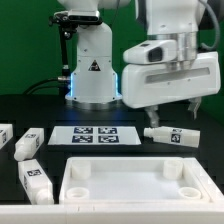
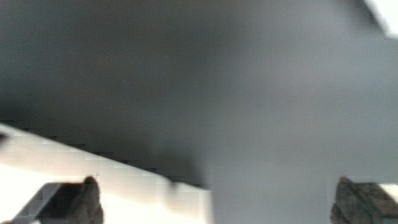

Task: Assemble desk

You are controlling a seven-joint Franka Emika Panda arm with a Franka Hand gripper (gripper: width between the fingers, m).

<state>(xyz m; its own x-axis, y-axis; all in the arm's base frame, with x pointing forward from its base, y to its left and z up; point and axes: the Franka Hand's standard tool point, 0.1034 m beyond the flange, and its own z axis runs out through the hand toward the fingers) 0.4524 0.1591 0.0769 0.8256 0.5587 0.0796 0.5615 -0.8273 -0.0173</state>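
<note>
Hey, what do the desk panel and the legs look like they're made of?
Panel: probably moulded plastic, white and smooth with a slight sheen; the raised rim and rounded corner sockets look formed in one piece. Legs: seemingly the same white plastic, plain blocks with crisp edges. Whether their black-and-white tags are printed or stuck on, I cannot tell.

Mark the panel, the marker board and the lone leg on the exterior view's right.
Panel (image 1: 135, 192), exterior view, bare floor.
Marker board (image 1: 95, 135), exterior view, centre between tags.
Lone leg (image 1: 172, 136), exterior view, middle of its side.
</note>
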